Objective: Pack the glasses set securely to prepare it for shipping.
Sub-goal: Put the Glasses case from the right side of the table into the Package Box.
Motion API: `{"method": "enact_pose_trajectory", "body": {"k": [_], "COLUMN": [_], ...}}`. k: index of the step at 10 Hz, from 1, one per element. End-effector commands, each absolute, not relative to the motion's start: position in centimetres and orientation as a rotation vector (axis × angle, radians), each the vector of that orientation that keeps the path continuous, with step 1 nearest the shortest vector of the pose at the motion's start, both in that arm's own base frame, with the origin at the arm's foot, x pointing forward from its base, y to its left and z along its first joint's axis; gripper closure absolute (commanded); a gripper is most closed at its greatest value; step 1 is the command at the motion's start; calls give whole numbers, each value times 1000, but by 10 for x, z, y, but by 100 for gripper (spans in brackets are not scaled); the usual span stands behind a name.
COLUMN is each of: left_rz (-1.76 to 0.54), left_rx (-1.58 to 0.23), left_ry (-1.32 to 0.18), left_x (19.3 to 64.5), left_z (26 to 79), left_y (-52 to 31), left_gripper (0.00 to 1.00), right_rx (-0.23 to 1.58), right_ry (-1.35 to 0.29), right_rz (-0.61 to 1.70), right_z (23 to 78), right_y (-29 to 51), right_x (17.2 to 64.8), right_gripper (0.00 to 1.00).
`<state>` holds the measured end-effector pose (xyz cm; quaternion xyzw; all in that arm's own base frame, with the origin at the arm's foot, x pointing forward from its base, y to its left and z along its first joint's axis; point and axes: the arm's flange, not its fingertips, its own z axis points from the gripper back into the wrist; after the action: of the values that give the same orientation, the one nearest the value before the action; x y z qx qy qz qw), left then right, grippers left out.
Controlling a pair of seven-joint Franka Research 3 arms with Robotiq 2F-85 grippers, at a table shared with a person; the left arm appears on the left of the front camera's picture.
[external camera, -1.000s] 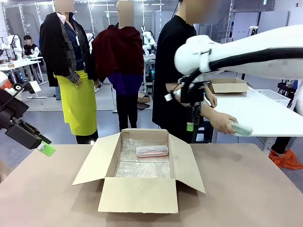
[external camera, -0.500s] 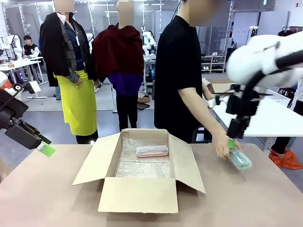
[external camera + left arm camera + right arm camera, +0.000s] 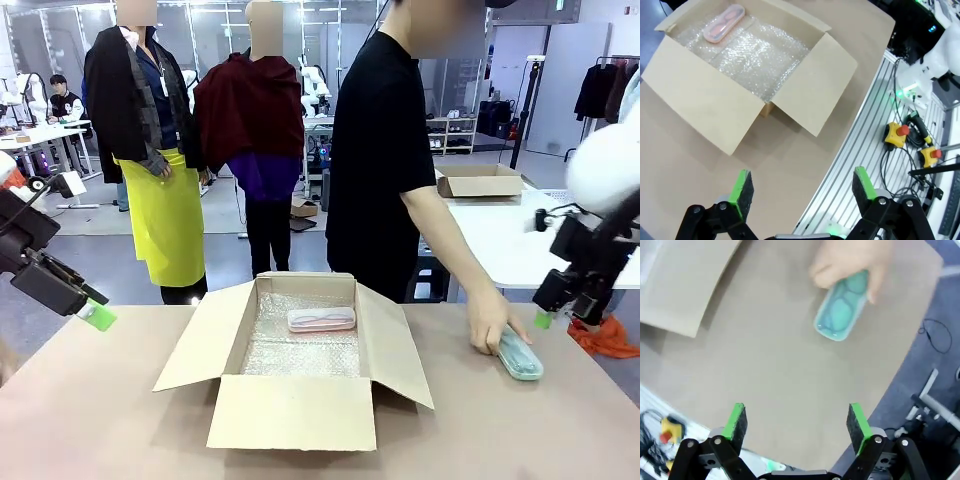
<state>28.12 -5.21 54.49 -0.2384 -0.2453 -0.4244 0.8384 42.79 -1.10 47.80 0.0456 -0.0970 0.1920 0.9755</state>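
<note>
The table (image 3: 120, 400) carries an open cardboard box (image 3: 290, 410) lined with bubble wrap (image 3: 755, 55). At the far side stands a person, whose hand (image 3: 490, 322) rests on the table to the right of the box.

Left gripper (image 3: 803, 180): fingers spread wide, holding nothing, over the table's left edge and well apart from the box. Right gripper (image 3: 796, 416): fingers spread wide, holding nothing, above the table's right end.

The pink-white case (image 3: 321, 319) lies inside the box on the wrap, near the far wall, long axis across the box. A teal case (image 3: 524, 360) lies flat on the table under the person's fingertips, apart from the box.

In the right wrist view the teal case sits ahead of the fingers, its long axis on a steep diagonal. The right gripper is judged far nearer; the person's hand covers the case's far end.
</note>
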Motion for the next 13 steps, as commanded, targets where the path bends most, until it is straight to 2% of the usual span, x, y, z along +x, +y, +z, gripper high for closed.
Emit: {"method": "enact_pose_trajectory", "body": {"k": [1,3,4,13], "left_rz": [-918,-918,-918,-918], "left_rx": [-524,-524,-524,-524], "left_ry": [-534,-534,-534,-534], "left_x": [282,282,282,282], "left_z": [546,546,546,546], "left_y": [-51,-51,-51,-51], "left_gripper": [0,0,0,0], "right_rx": [93,113,104,106], "right_ry": [-284,-363,-267,-276], "right_rz": [260,247,276,273], "right_z": [461,455,463,462], "right_y": [-13,-13,-25,-25], "right_x": [407,391,413,411], "right_gripper": [0,0,0,0]}}
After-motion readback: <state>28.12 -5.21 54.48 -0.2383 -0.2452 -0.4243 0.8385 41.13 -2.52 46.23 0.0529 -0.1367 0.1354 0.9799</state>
